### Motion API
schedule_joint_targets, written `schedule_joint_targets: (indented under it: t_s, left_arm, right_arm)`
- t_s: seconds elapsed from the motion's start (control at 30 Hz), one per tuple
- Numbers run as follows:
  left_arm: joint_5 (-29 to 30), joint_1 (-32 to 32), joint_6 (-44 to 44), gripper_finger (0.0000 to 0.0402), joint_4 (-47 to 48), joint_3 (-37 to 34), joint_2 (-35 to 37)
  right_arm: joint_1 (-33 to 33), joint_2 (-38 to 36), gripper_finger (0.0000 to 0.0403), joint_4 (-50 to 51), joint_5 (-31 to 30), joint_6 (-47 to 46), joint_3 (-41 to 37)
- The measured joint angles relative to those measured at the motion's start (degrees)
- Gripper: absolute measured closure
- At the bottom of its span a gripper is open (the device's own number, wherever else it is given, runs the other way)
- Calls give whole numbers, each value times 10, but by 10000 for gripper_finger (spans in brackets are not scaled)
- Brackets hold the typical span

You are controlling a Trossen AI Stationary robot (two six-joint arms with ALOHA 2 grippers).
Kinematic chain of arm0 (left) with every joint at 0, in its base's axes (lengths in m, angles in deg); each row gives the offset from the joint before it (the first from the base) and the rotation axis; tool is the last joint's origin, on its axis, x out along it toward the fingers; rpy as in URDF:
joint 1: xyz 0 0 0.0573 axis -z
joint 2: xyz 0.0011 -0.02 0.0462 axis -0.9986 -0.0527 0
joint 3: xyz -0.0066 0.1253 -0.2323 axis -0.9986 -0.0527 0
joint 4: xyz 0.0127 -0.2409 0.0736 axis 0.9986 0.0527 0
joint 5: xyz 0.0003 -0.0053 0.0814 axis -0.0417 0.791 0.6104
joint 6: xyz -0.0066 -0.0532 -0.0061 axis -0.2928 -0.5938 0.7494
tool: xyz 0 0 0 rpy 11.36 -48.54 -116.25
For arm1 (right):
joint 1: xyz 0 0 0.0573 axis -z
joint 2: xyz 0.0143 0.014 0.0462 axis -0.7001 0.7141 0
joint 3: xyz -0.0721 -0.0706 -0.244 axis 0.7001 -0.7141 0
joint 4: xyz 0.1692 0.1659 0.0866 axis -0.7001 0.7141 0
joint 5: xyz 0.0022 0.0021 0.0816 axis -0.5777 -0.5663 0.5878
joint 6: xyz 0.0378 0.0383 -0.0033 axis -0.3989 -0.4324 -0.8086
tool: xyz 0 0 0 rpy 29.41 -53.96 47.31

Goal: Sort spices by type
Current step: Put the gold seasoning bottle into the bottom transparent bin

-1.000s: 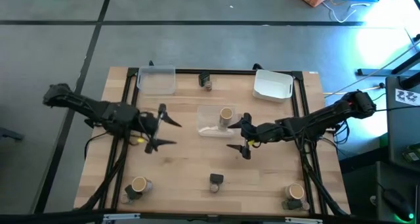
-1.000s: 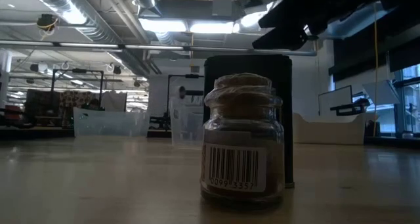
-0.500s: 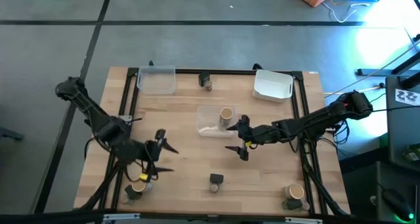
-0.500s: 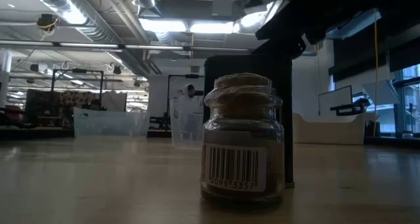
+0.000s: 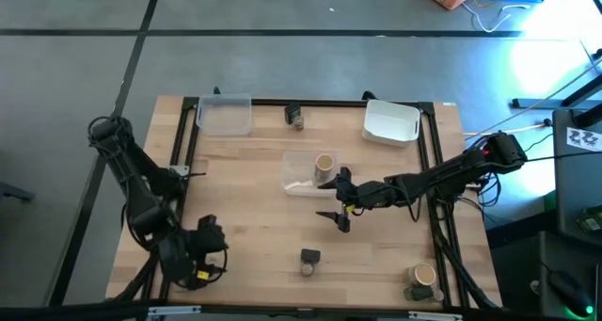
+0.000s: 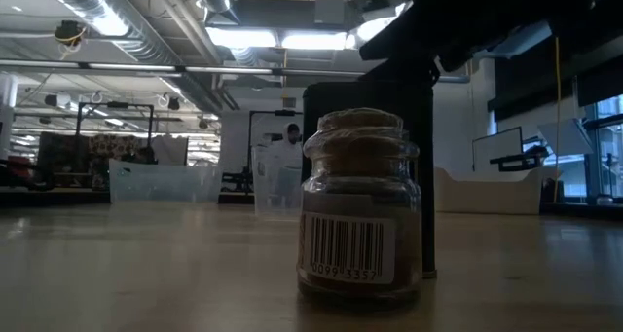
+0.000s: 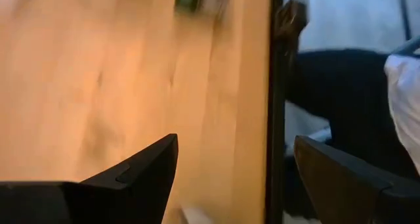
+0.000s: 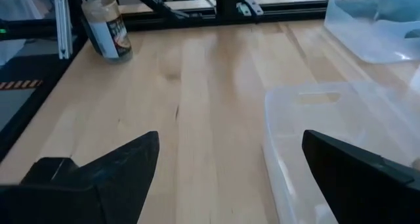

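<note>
All but one of the spices are loose on the table (image 5: 254,217), since the right gripper (image 5: 337,200) hangs wide open and empty beside the clear tub (image 5: 303,173) holding one tan jar (image 5: 324,164), while the left gripper (image 5: 199,255), also open and empty, has swung down over the near-left corner jars, likely its next pick.

2 dark jointed arms (image 5: 132,184) (yellow wrist accents)
</note>
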Motion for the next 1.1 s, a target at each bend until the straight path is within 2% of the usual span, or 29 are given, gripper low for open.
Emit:
schedule_joint_targets:
  t_s: [0.2,0.43,1.1]
  left_arm:
    - [-55,31,-127,114,84,0,-19]
    - [-78,52,-193,114,127,0,-23]
    - [-92,85,-213,114,127,-7,-67]
  right_arm:
    - [0,0,29,-4,0,1,0]
    - [0,0,29,-4,0,2,0]
    - [0,0,29,-3,0,6,0]
